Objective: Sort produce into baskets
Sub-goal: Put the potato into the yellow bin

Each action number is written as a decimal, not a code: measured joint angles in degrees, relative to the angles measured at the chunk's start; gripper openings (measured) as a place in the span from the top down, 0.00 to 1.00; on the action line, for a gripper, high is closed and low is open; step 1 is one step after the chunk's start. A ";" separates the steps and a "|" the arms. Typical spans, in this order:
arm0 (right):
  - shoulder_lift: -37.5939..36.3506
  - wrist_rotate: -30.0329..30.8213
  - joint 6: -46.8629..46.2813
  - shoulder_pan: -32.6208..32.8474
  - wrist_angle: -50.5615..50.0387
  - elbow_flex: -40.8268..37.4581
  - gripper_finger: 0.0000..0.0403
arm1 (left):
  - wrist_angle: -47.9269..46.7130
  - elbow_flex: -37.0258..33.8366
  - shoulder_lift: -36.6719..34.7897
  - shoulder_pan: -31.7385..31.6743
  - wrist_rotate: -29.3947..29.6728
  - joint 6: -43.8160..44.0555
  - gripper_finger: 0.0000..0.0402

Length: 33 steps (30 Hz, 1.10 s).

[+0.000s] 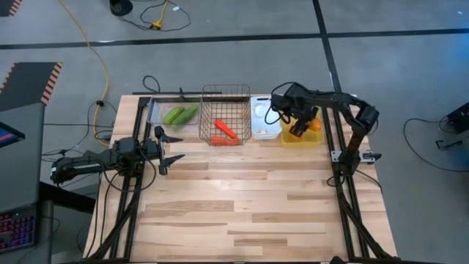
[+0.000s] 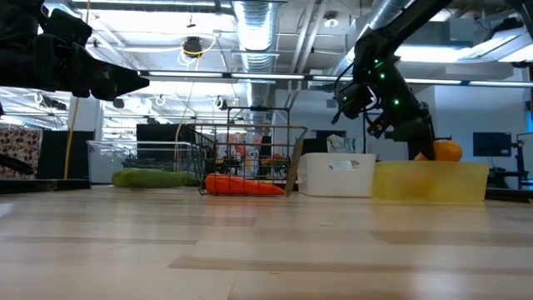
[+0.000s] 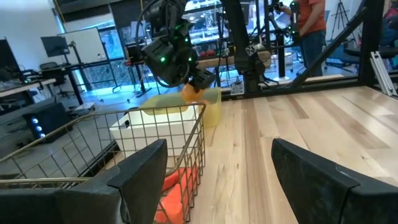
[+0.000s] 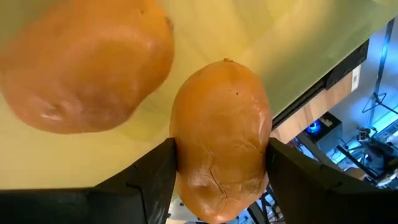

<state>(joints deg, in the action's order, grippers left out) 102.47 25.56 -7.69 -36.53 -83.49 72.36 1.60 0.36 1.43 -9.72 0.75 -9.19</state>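
Observation:
My right gripper is over the yellow bin at the far right, shut on an orange. A second orange lies on the bin's floor beside it. Two green cucumbers lie in the clear tray. Two carrots lie in the wire-mesh basket. The white bin stands between the basket and the yellow bin; I cannot make out garlic in it. My left gripper is open and empty near the table's left edge. My right gripper pinches the orange's two opposite sides between its two fingers. The fingers slant down into the yellow bin from above. The orange is at about the height of the bin's rim, apart from the second orange.
The four containers stand in a row along the table's far edge. The wire-mesh basket is just ahead of my left gripper. The wide wooden tabletop stretches toward the near edge. A person stands beyond the table.

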 joint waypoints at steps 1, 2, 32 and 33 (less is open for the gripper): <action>-0.06 0.00 -0.03 0.00 -0.22 0.00 0.37 | 0.00 0.00 0.00 0.00 0.00 -0.02 0.31; -0.06 0.04 -0.38 -0.04 -0.64 0.00 0.37 | -0.01 0.00 0.00 0.00 0.00 -0.02 0.31; -0.14 2.82 -7.12 -0.84 -2.94 -0.01 0.37 | 0.00 0.00 0.00 0.00 0.04 1.51 0.31; -0.15 3.51 -7.51 -1.04 -2.99 0.00 0.37 | 0.00 0.00 0.00 0.00 0.04 1.50 0.31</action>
<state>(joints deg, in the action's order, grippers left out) 102.32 29.07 -15.19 -37.58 -86.49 72.36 1.61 0.36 1.43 -9.72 0.80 -7.69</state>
